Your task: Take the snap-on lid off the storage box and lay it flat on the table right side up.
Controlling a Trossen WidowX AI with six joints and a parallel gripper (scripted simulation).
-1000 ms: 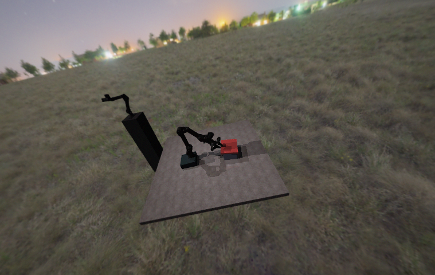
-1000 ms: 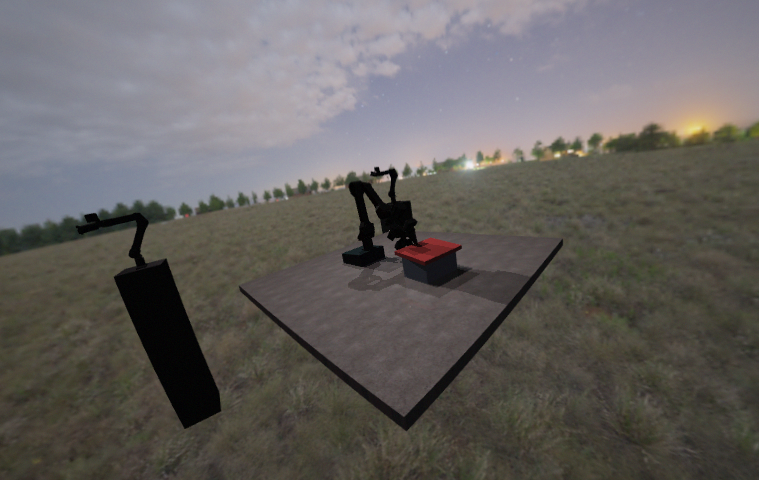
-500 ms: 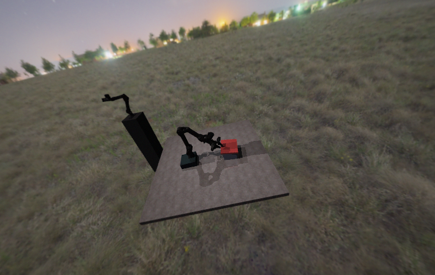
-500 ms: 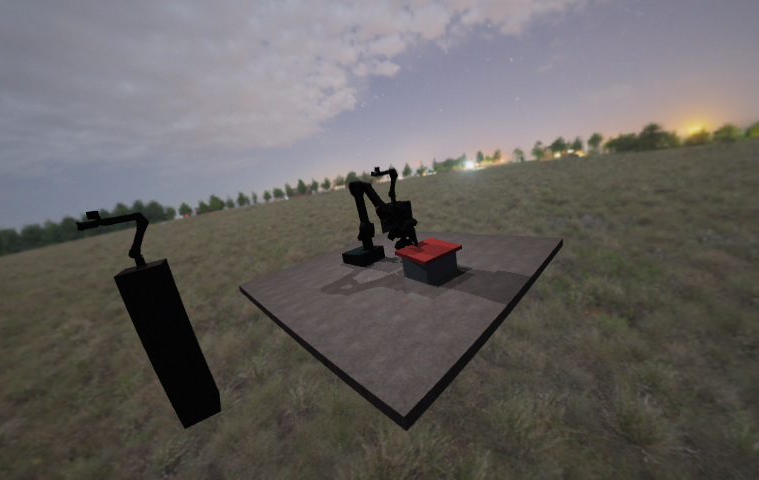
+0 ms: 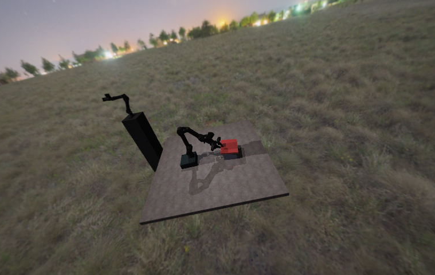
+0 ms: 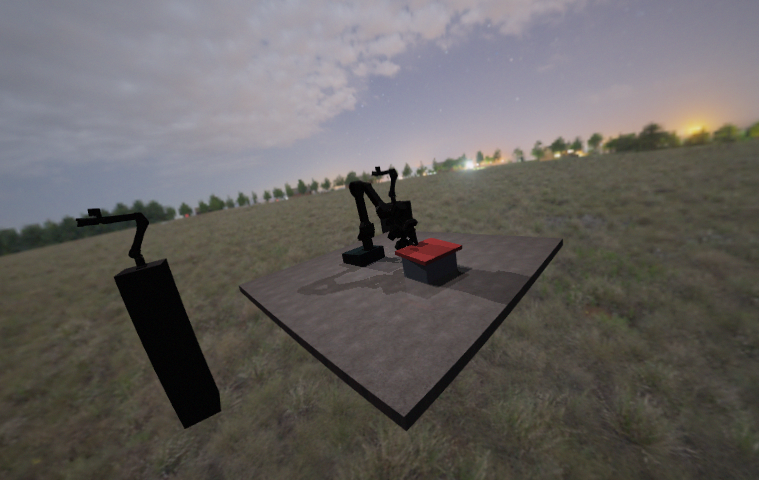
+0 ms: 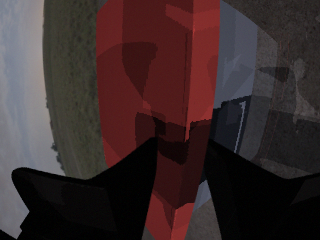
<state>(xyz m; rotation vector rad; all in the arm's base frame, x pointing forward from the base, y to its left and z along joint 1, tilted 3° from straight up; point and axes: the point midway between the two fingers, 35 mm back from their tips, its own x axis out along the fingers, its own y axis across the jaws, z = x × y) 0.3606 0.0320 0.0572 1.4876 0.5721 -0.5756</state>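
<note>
The red lid [image 5: 231, 144] [image 6: 438, 248] [image 7: 112, 80] lies over the top of the blue-grey storage box [image 5: 231, 156] [image 6: 431, 272] [image 7: 237, 30], right side up. The box stands upright on the table. My gripper [image 5: 222, 146] [image 6: 413, 243] [image 7: 180, 144] is shut on the lid's edge on the side facing the arm base. In the wrist view one finger is against the lid's top and the other is by its rim, on the box side. Whether this edge is slightly raised or still snapped on is too small to tell. The box's inside is hidden.
The table [image 5: 212, 200] [image 6: 383, 362] carries the arm's dark base block [image 5: 188, 160] [image 6: 363, 255], a short way from the box. A tall black pillar [image 5: 142, 141] [image 6: 169, 344] with a small arm on top stands beyond the table's edge. Shadows cross the table around the box.
</note>
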